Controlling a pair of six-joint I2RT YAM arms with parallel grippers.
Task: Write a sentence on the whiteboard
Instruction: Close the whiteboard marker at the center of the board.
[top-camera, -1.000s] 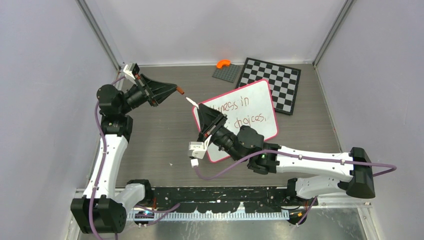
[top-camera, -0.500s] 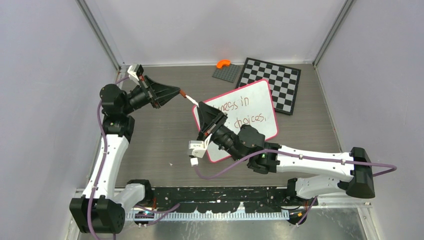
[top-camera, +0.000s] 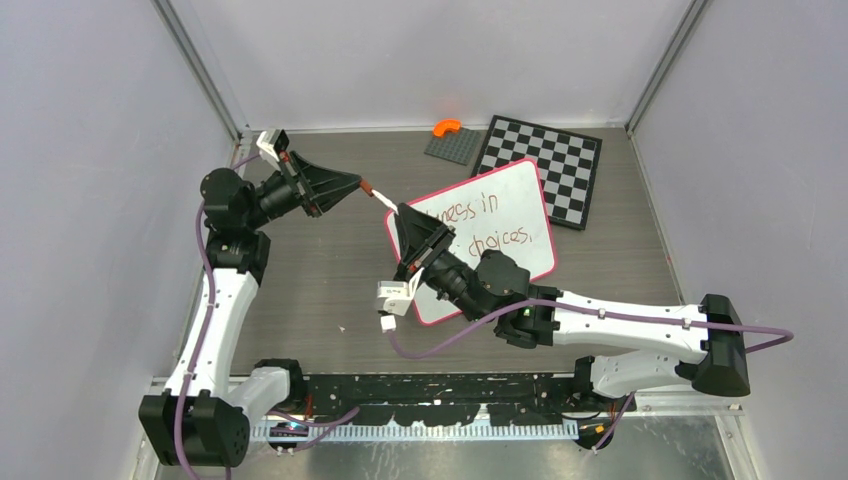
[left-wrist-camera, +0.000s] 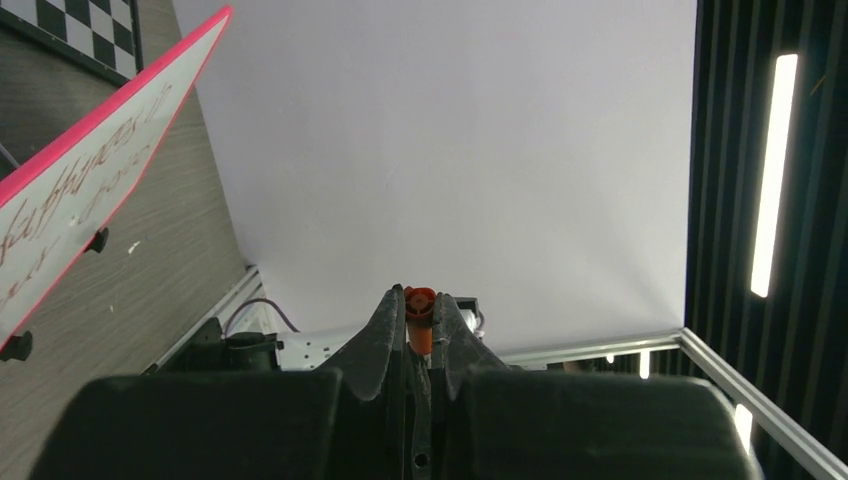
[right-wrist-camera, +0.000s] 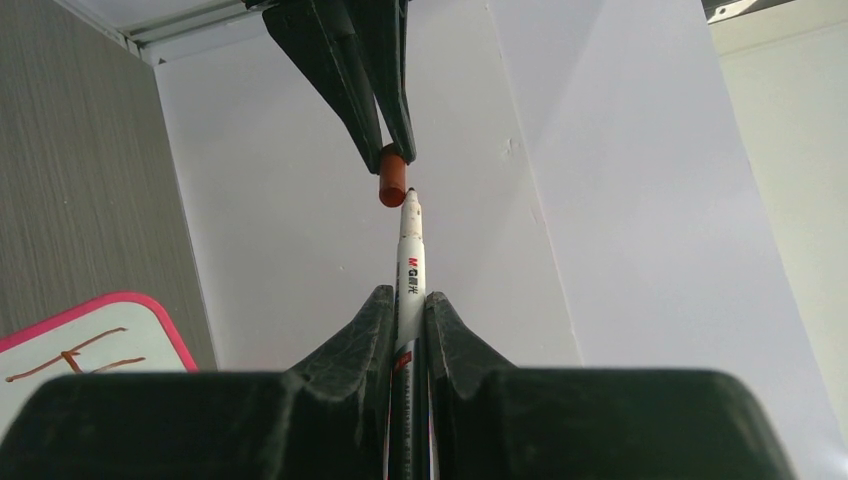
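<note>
Two end effectors meet above the grey wood-grain desk (top-camera: 320, 290). My left end effector (top-camera: 355, 184) is clenched on a small orange-brown marker cap (right-wrist-camera: 392, 188). My right end effector (right-wrist-camera: 408, 300) grasps a slim white marker pen (right-wrist-camera: 411, 250), and its tip stands just beside the cap. The flat pink-framed rectangular whiteboard (top-camera: 530, 190) lies on the desk, partly under my right wrist. It carries the dark red-brown handwritten sentence (top-camera: 510, 238) and lies just beside the black-and-white checkered chessboard (top-camera: 560, 160).
</note>
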